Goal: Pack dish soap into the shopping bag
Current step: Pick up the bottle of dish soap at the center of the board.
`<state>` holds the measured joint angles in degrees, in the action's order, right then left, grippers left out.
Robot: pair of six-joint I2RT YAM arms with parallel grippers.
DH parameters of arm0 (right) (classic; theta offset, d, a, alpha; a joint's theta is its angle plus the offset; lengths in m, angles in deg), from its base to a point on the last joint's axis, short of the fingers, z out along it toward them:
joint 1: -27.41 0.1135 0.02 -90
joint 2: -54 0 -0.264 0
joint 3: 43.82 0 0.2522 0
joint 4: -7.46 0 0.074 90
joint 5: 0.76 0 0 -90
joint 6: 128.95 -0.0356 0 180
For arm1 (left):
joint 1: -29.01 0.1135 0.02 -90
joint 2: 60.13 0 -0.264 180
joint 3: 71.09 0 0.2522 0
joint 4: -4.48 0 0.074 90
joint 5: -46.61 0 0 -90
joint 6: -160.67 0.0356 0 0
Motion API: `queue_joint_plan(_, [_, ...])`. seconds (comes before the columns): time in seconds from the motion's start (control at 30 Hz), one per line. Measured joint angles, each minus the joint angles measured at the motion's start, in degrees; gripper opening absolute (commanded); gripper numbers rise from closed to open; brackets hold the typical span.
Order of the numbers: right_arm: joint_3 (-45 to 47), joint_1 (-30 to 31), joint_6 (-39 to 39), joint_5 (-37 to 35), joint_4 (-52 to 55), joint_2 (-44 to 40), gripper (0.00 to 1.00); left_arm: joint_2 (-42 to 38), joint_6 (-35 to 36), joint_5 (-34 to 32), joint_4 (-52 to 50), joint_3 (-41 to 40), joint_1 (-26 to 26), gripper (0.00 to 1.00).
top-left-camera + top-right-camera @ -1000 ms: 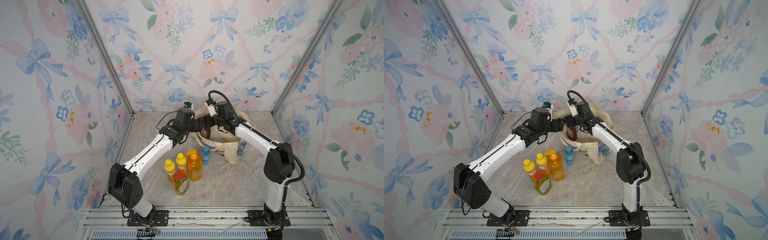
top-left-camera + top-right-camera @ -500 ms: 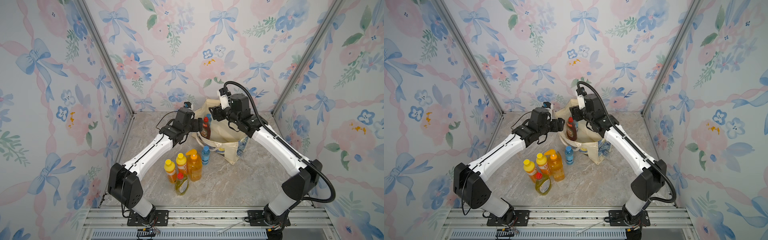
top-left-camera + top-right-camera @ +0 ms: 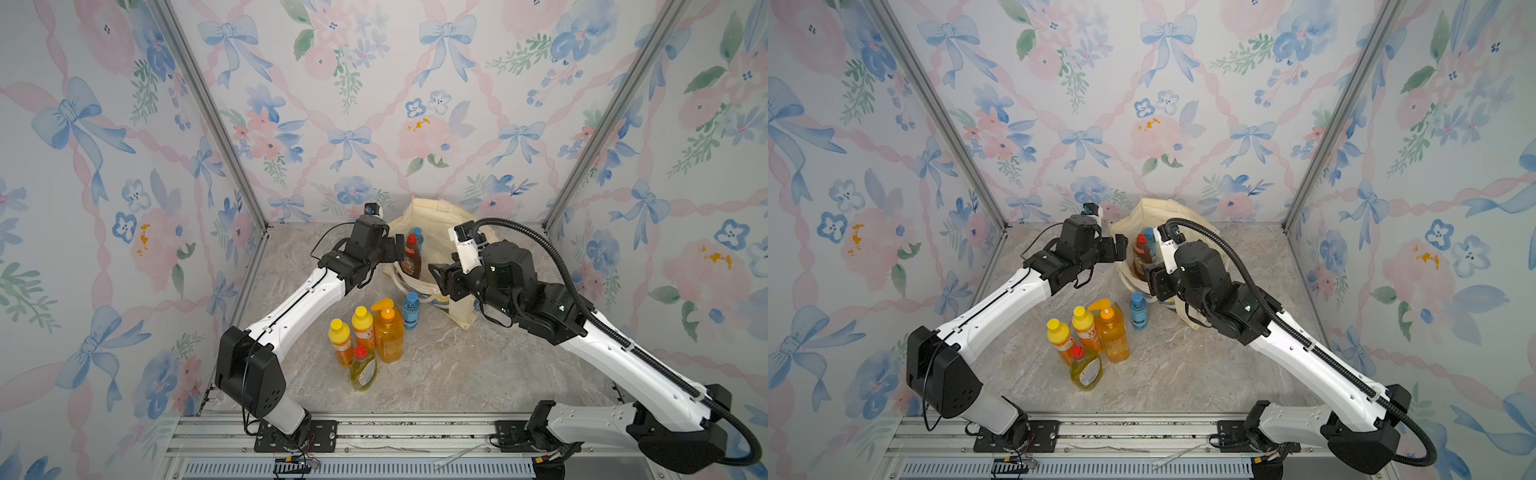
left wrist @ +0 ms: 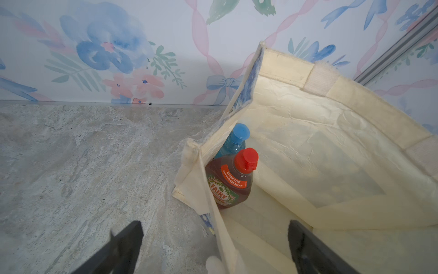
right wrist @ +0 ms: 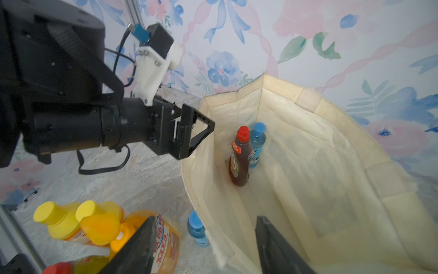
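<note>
The shopping bag (image 3: 440, 224) stands open at the back centre, cream inside, with a blue print on its outside. Inside it a red-capped brown dish soap bottle (image 4: 231, 182) stands upright against the near-left wall, with a blue-capped bottle (image 4: 233, 142) just behind it. My left gripper (image 3: 397, 249) is open at the bag's left rim, and the rim's edge runs between its fingers (image 4: 128, 242) untouched. My right gripper (image 5: 203, 244) is part open well above the bag's front rim. Both its jaws are above the bag, holding nothing.
In front of the bag stand two yellow-capped orange bottles (image 3: 340, 340) (image 3: 362, 326), an orange pump bottle (image 3: 388, 332), a red-capped yellow-green bottle (image 3: 363, 368) and a small blue bottle (image 3: 410, 309). Flowered walls close in the back and both sides.
My right arm rose out of the bag, leaving the brown bottle inside, then drew back, high above the bag's front rim. The left gripper stayed at the rim and opened wider.
</note>
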<state>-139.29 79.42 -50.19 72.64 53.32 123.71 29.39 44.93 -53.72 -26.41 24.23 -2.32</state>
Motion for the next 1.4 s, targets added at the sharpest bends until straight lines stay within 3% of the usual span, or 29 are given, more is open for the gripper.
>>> queue_joint_plan(0.13, [2.84, 3.87, -2.32, -0.46, 2.14, 0.55, 0.69, -0.59, -0.02, -1.49, -0.04, 0.0, 0.0, 0.98])
queue_joint_plan(0.23, [4.63, 4.74, -4.15, 0.13, 3.08, 2.51, 0.64, -1.27, -0.02, -2.34, -0.04, 0.0, 0.02, 0.98])
queue_joint_plan(0.6, [8.44, 3.04, -7.96, 5.03, 1.36, 11.43, 0.56, -2.19, -0.44, -2.97, -0.17, 0.0, 0.22, 0.98])
queue_joint_plan(1.4, [7.93, 0.48, -6.78, 0.24, -6.45, 23.04, 0.57, -2.19, -1.51, -3.8, -0.2, -0.02, 0.22, 0.98])
